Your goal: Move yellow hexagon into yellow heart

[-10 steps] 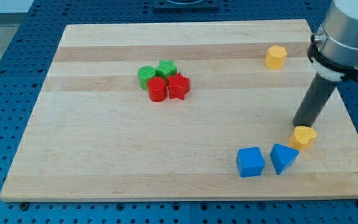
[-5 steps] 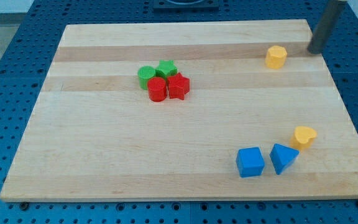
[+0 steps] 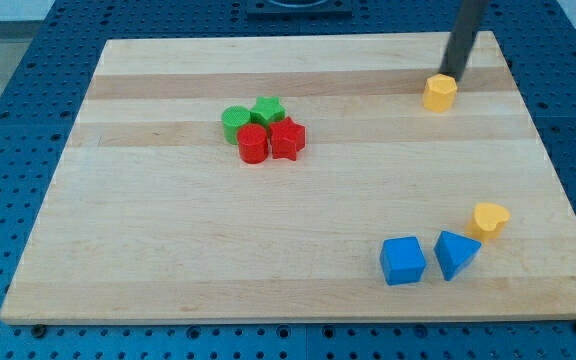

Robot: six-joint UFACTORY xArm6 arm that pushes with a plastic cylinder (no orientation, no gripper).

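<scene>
The yellow hexagon [image 3: 440, 93] sits near the board's top right. My tip [image 3: 451, 75] stands just above and right of it in the view, touching or nearly touching its top edge. The yellow heart [image 3: 489, 219] lies lower down at the right, well apart from the hexagon, next to the blue triangle [image 3: 455, 253].
A blue cube [image 3: 402, 260] sits left of the blue triangle. A tight cluster lies left of centre: a green cylinder [image 3: 235, 123], a green star [image 3: 267, 110], a red cylinder [image 3: 253, 143] and a red star [image 3: 287, 139]. The wooden board [image 3: 168, 250] lies on a blue pegboard table.
My tip left the yellow heart, swung up to the board's top right corner, then moved left to the yellow hexagon's top edge. The hexagon has shifted slightly left and down.
</scene>
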